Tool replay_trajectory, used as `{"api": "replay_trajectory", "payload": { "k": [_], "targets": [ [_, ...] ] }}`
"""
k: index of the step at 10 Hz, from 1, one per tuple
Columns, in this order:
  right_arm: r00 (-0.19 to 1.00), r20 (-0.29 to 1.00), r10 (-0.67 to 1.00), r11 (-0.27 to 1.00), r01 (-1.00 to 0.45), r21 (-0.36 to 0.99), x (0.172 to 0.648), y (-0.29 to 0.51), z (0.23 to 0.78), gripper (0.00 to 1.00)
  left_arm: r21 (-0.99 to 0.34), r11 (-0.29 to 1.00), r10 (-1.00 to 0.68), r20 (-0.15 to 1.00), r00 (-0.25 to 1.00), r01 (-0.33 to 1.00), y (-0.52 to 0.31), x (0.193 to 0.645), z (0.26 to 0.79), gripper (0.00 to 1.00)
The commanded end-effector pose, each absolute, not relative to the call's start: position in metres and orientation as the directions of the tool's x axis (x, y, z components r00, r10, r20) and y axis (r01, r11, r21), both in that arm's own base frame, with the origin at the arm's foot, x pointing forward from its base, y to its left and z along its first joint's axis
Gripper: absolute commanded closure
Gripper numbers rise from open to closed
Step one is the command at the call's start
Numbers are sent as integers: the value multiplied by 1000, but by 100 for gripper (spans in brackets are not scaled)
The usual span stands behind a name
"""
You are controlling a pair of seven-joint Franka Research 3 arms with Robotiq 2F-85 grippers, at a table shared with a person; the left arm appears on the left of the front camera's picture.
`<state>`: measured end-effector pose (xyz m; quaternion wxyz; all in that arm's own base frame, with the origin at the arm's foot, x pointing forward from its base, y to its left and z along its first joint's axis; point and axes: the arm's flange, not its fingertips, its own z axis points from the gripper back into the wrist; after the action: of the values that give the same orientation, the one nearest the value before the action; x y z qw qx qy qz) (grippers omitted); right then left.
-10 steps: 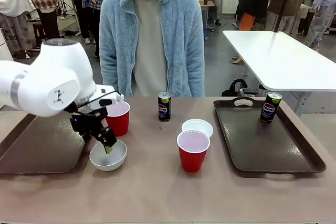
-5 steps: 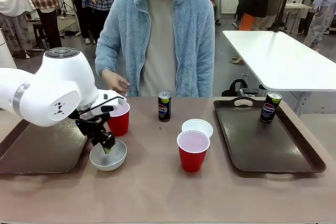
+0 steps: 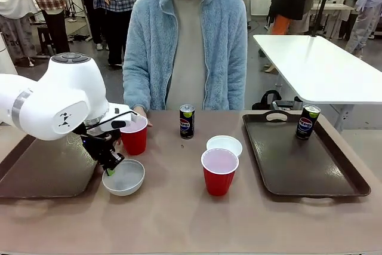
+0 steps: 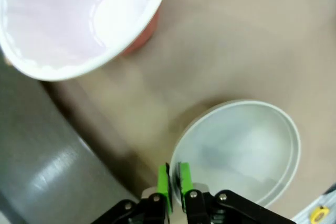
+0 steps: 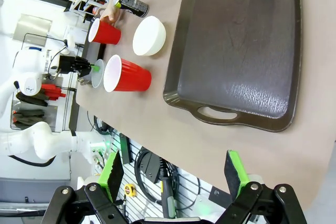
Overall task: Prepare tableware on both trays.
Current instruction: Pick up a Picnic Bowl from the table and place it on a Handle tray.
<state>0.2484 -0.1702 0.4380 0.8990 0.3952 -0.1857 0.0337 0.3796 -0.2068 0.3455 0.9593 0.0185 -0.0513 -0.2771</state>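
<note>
My left gripper [image 3: 110, 168] is shut on the left rim of a small white bowl [image 3: 123, 177] beside the left tray [image 3: 42, 171]. In the left wrist view its green pads [image 4: 166, 181] pinch that bowl's [image 4: 247, 145] rim, with a red cup [image 4: 79, 14] just beyond. A person's hand [image 3: 142, 119] touches this red cup [image 3: 133, 135]. A dark can [image 3: 187, 122], a second white bowl [image 3: 224, 145] and a second red cup [image 3: 219, 171] stand mid-table. The right tray [image 3: 298, 165] carries another can [image 3: 308, 122]. My right gripper [image 5: 173, 174] hangs open and empty, high up, short of the right tray's [image 5: 236, 51] near edge.
The person in a pale blue fleece [image 3: 188, 46] stands at the far side of the table. A second white table [image 3: 316, 70] stands behind on the right. Bare tabletop lies in front of the cups.
My left gripper has shifted from inside the bowl to its left rim and closed on it. The person stepped closer and brought a hand to the left red cup.
</note>
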Motion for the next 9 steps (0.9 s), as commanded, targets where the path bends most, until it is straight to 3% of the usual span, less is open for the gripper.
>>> {"api": "replay_trajectory", "payload": {
  "k": [1, 3, 6, 9],
  "targets": [
    [920, 380, -91, 664, -228, 712, 251, -172, 438, 0, 78, 862, -506, 72, 859, 501, -204, 362, 374, 100],
    [920, 380, -91, 664, -228, 712, 251, -172, 438, 0, 72, 869, -494, 67, 867, 489, -187, 345, 402, 100],
    [920, 380, -91, 664, -228, 712, 251, -172, 438, 0, 72, 936, -352, 113, 929, 345, -103, 328, 454, 100],
    [920, 380, -91, 664, -228, 712, 251, -172, 438, 0, 18, 979, -204, 133, 970, 203, -27, 348, 444, 100]
  ]
}}
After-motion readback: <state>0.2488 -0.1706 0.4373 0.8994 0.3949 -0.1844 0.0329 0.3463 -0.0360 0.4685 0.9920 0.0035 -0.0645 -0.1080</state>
